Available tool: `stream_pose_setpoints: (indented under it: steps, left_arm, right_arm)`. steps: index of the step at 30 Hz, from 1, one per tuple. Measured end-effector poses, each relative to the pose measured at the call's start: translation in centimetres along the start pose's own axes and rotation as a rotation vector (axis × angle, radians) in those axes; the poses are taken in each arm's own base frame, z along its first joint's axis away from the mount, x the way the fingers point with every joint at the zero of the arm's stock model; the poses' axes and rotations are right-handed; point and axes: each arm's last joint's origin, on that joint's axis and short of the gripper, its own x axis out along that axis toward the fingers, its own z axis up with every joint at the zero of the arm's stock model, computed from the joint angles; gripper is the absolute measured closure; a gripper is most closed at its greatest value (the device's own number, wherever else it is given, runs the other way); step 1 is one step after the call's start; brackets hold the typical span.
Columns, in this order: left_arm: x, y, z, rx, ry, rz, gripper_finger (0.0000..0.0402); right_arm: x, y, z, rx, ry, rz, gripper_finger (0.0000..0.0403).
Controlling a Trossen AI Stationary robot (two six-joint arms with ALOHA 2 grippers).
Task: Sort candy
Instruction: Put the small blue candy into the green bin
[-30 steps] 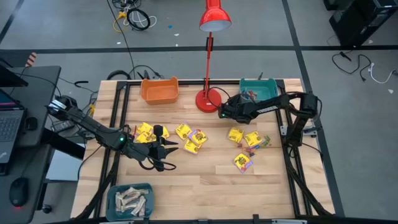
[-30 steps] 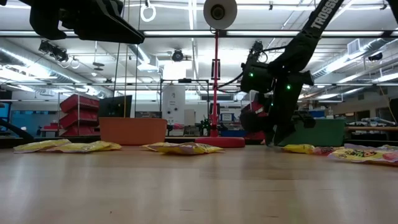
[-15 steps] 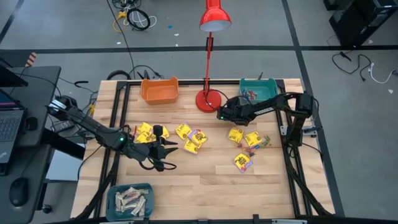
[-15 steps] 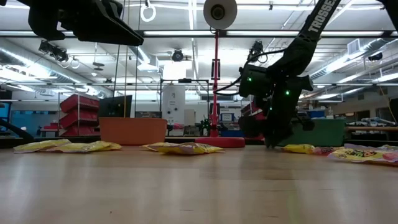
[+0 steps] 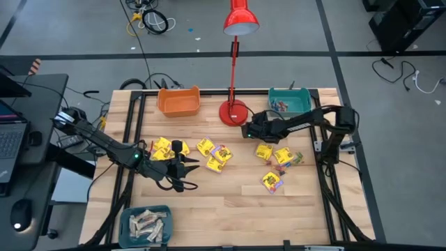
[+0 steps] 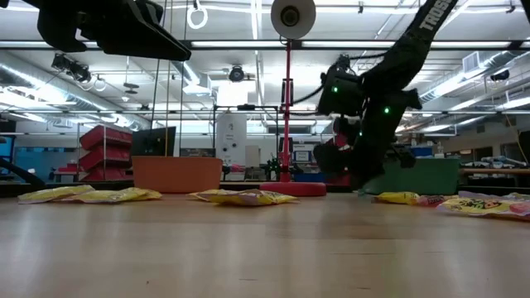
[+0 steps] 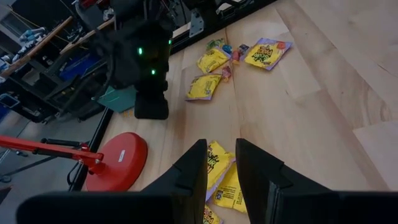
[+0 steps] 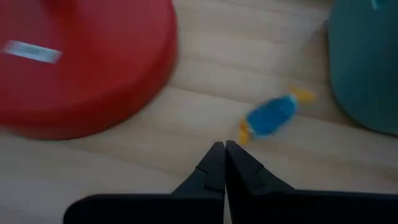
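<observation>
Fingers (image 8: 231,163) pinched empty — beige bars (image 5: 148,224) fill teal bin (image 5: 128,212).

From here I can make out only one bit of lettering: white capitals reading "TROSS…" along the dark arm (image 6: 416,35) rising above the right claw in the low view, the rest cut off. Print on the yellow packets (image 5: 263,151) stays unreadable.
</observation>
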Motion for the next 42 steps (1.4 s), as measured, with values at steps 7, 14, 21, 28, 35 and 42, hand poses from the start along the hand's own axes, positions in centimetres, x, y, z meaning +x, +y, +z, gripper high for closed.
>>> stream_pose_setpoints:
  steps: [7, 14, 21, 28, 35, 42]
  left_arm:
    - [0.0, 0.0, 0.0, -0.003, 0.000, 0.000, 0.0314]
    - [0.0, 0.0, 0.0, -0.006, 0.000, -0.001, 0.0314]
    - [0.0, 0.0, 0.0, -0.005, -0.001, -0.001, 0.0314]
    - [0.0, 0.0, 0.0, -0.005, -0.001, -0.001, 0.0314]
    - [0.0, 0.0, 0.0, -0.015, -0.001, -0.001, 0.0314]
    - [0.0, 0.0, 0.0, -0.048, 0.000, -0.001, 0.0314]
  right_arm:
    - [-2.8, 0.0, 0.9, 0.016, -0.040, 0.054, 0.0403]
    - [-2.8, -1.0, 1.8, 0.052, -0.052, 0.003, 0.0403]
    - [-1.4, -0.7, 1.7, -0.014, -0.013, 0.020, 0.0400]
    - [-2.1, 0.6, 4.6, -0.543, 0.055, 0.207, 0.0374]
    - [-4.1, 0.4, 10.2, -1.069, 0.161, 0.191, 0.0339]
    - [-4.9, -0.4, 13.2, -1.588, 0.165, 0.286, 0.0309]
